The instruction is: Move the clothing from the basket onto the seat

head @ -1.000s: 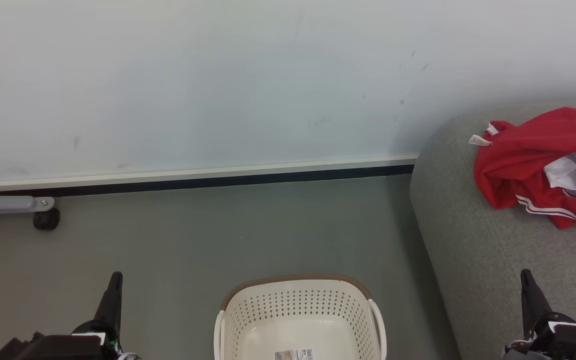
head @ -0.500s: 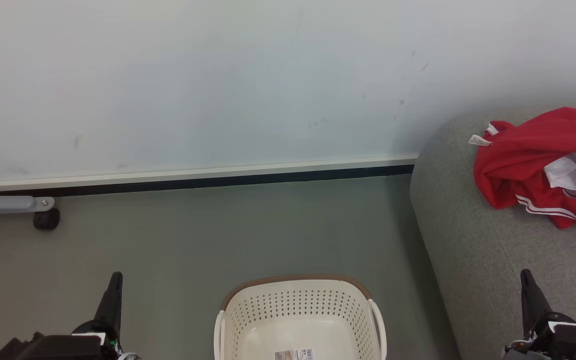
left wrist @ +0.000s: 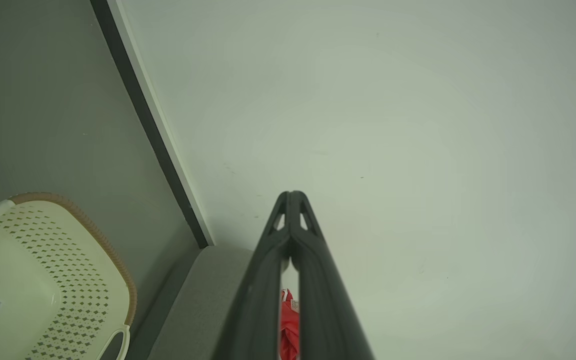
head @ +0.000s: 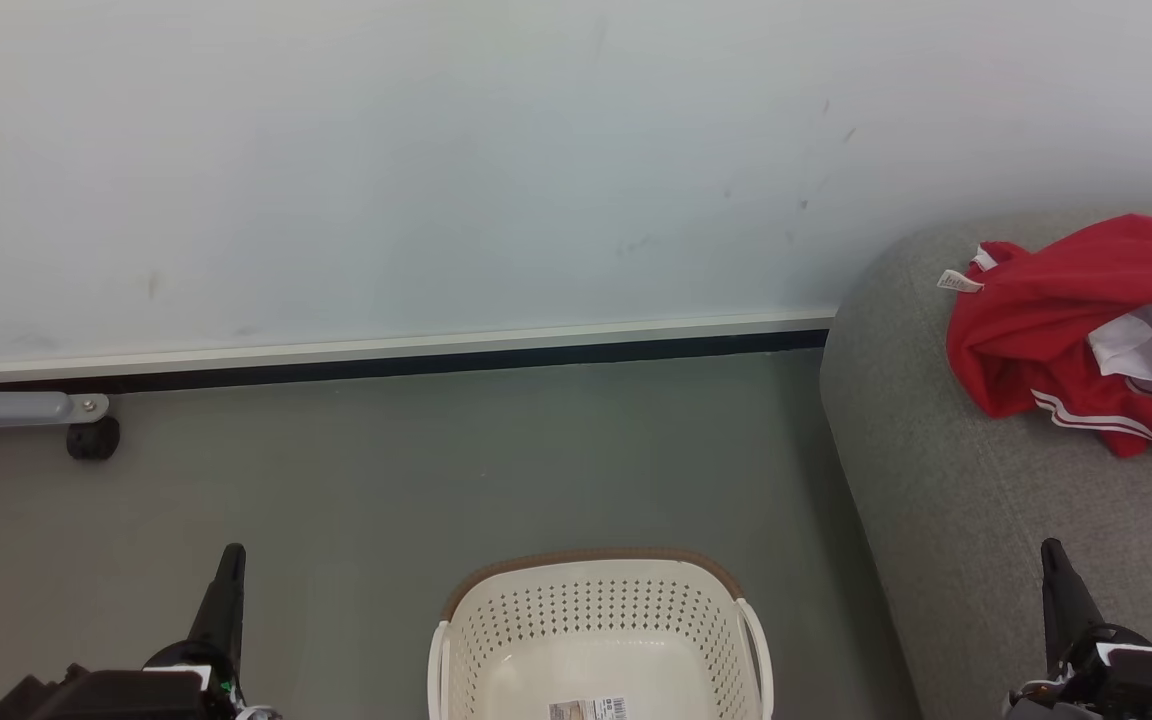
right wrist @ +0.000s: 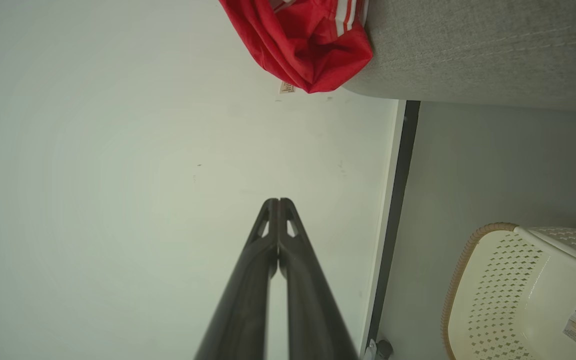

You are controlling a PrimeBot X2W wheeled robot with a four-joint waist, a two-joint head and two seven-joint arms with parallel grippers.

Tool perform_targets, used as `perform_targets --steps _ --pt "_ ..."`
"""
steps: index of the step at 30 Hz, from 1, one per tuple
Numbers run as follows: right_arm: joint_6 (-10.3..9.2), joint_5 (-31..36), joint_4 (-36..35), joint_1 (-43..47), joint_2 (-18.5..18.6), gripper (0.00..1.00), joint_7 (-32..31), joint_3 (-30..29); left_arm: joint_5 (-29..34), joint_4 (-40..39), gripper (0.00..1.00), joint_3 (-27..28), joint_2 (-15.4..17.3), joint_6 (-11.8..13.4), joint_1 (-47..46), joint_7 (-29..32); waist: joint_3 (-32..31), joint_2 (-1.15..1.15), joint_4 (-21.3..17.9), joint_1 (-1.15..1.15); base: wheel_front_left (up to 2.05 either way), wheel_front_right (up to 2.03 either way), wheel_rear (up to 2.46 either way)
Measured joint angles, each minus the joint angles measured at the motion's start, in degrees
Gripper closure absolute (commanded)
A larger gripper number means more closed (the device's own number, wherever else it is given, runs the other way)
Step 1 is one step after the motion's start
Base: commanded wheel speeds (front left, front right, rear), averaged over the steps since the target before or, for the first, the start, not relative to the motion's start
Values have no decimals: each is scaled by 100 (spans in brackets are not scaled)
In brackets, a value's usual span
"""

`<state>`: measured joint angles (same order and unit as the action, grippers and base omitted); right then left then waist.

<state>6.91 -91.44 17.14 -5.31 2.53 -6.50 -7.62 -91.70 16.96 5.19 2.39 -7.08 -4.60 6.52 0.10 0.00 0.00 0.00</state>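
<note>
The red clothing [head: 1066, 330] lies crumpled on the grey seat [head: 966, 500] at the right, its white stripes and a white tag showing; the right wrist view has the clothing [right wrist: 303, 40] on the seat [right wrist: 483, 55] at the top. On the floor at bottom centre stands the cream basket [head: 596, 610] with only a label on its bottom; it is also the basket [left wrist: 43, 270] in the left wrist view. My left gripper [head: 229, 560] stands shut at the lower left, holding nothing. Over the seat's near part my right gripper [head: 1051, 555] is shut on nothing too.
A pale wall [head: 436, 170] with a white and black baseboard [head: 386, 360] runs behind the grey floor [head: 386, 480]. A grey metal leg with a black caster [head: 91, 437] stands at the far left.
</note>
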Motion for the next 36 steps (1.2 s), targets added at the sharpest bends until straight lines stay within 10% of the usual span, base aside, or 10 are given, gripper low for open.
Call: perform_targets --steps 36 --pt "0 0 -1 0 0 100 0 0 0 1 100 -1 0 0 0 0 0 0 0 0 0 0 0"
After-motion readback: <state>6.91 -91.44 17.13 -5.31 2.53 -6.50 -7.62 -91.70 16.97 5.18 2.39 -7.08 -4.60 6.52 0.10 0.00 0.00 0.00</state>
